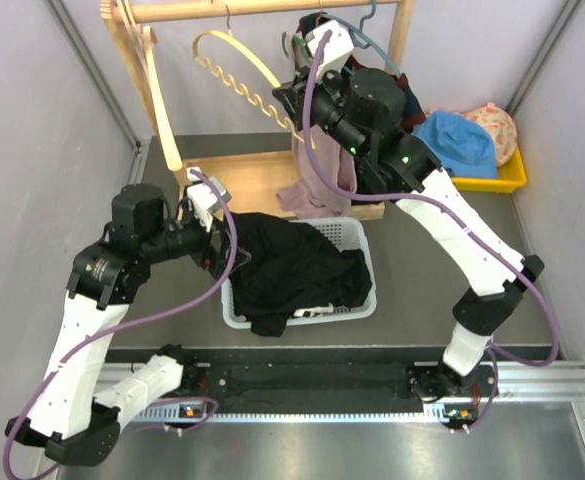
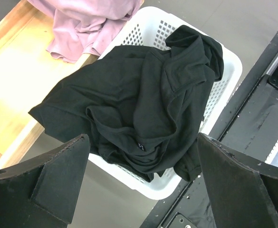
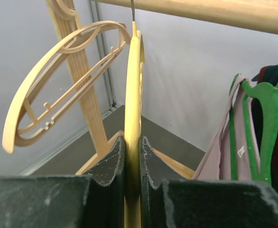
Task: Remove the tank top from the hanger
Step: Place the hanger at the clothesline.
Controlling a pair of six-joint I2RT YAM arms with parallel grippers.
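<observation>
Pinched, between the black pads (image 3: 112, 164) of the right gripper (image 3: 132, 147), a bare yellow wooden hanger (image 3: 134, 80), edge-on, with its hook up on the rack's wooden rail (image 3: 200, 9). Carried no cloth on that hanger. Judged the black tank top (image 2: 143, 104) to be off it already, heaped in the white laundry basket (image 2: 148, 31) below, with one edge spilled over the rim toward the rack's wooden base (image 2: 20, 95). Hovered above the heap with the left gripper (image 2: 142, 156), fingers (image 2: 58, 180) spread wide and holding nothing. Shared the rail with a second bare wooden hanger (image 3: 9, 133) to one side and, to the other, a green hanger (image 3: 268, 123) draped in a mauve garment (image 3: 219, 152).

Could have lost the overhanging edge out of the basket by dropping the left gripper and dragging at the cloth, or simply through the weight hanging outside the rim. Risked more at the rail: with a pull or twist of the clamped right gripper, could have lifted the hook clear and dropped the hanger, or swung it into its neighbour. Could also have snagged the mauve garment, hanging near.
</observation>
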